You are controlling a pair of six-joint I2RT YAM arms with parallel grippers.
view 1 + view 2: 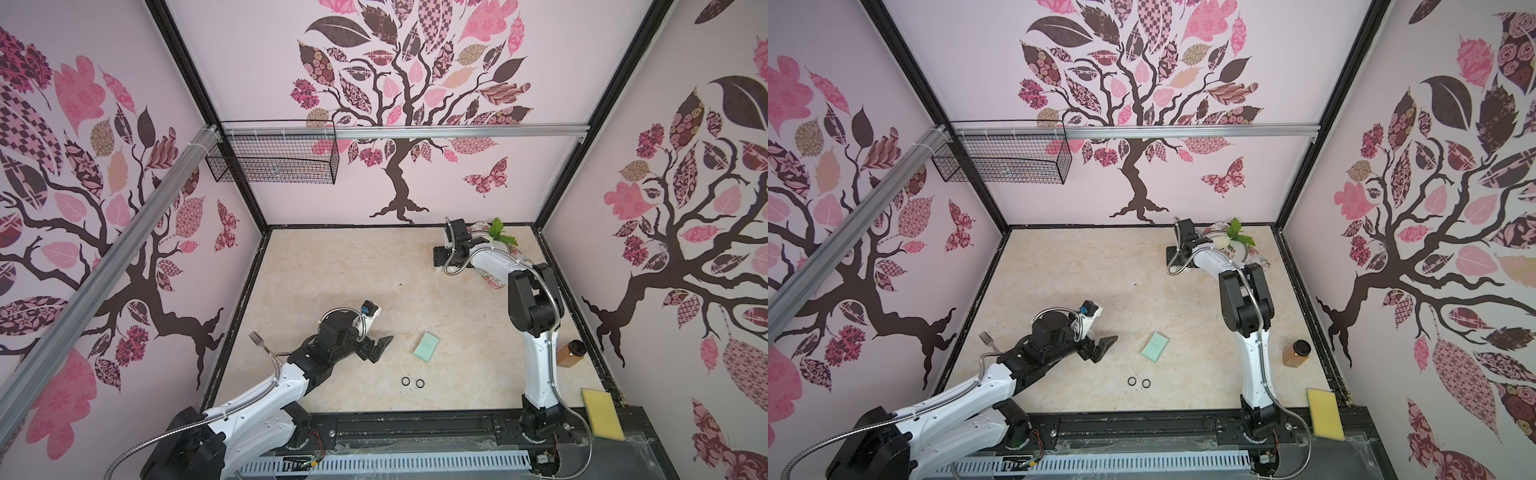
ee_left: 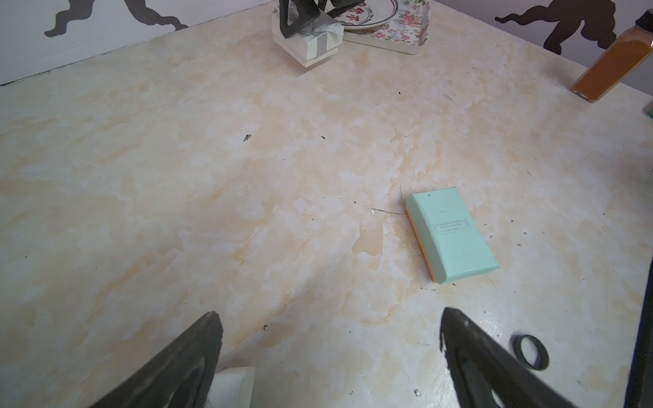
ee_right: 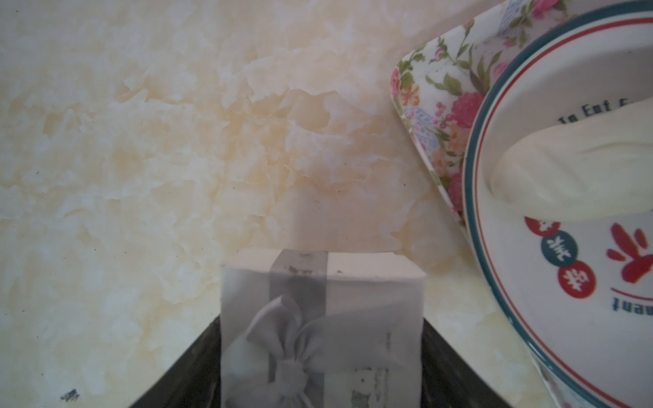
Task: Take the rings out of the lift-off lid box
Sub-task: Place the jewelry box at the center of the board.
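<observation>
Two black rings (image 1: pixel 402 380) (image 1: pixel 1128 381) lie side by side on the marble table near its front edge; one of these rings (image 2: pixel 542 360) shows beside a finger in the left wrist view. A shut mint-green box (image 1: pixel 427 345) (image 2: pixel 454 236) lies flat just behind them. My left gripper (image 1: pixel 380 348) (image 2: pixel 329 312) hovers low to the left of that box, open and holding nothing. At the far back my right gripper (image 1: pixel 441 257) (image 3: pixel 319 328) is shut on a white box with a grey ribbon bow (image 3: pixel 318 279) (image 2: pixel 314 42). No thin pale rings are visible.
A floral tray (image 1: pixel 494 280) (image 2: pixel 399 31) with a round plate (image 3: pixel 565 318) and green leaves (image 1: pixel 498 232) sits beside the white box. An amber spice jar (image 1: pixel 569 353) and a yellow sponge (image 1: pixel 602 413) stand at the right edge. A fork (image 1: pixel 259 340) lies far left.
</observation>
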